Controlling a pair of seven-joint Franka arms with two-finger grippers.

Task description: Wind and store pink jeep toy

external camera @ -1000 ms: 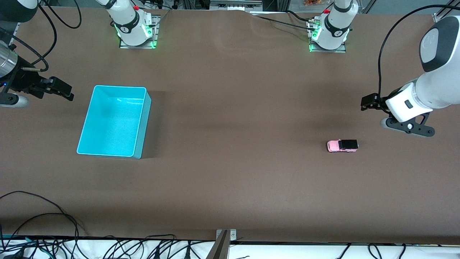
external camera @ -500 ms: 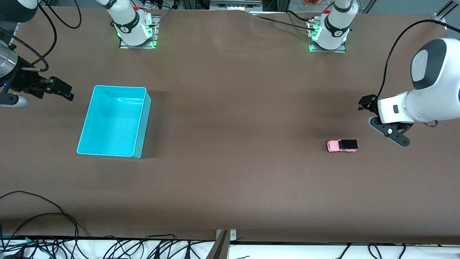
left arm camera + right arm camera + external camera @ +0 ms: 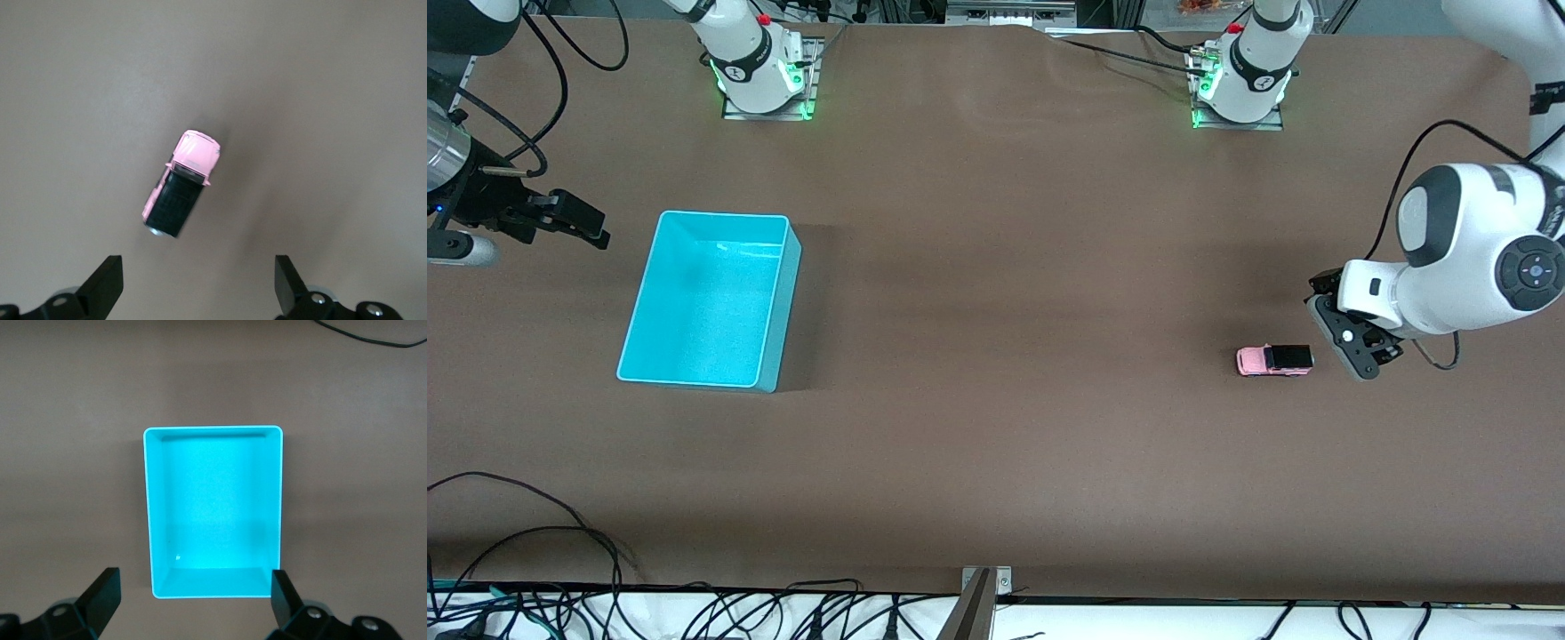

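the bench is a broad, flat brown sheet, matte and faintly rippled near the arm bases, so a small wheeled thing could roll if nudged. the turquoise bin is a smooth, glossy open box with rounded corners, sitting empty toward the right arm's end. the right gripper waits beside it, jaws wide apart. the left gripper hangs high above and to the side of the pink jeep toy, jaws spread and holding nothing. the jeep, tiny, boxy and hard, sits skewed to those jaws in the left wrist view; closing without squaring up could spin or push it away.
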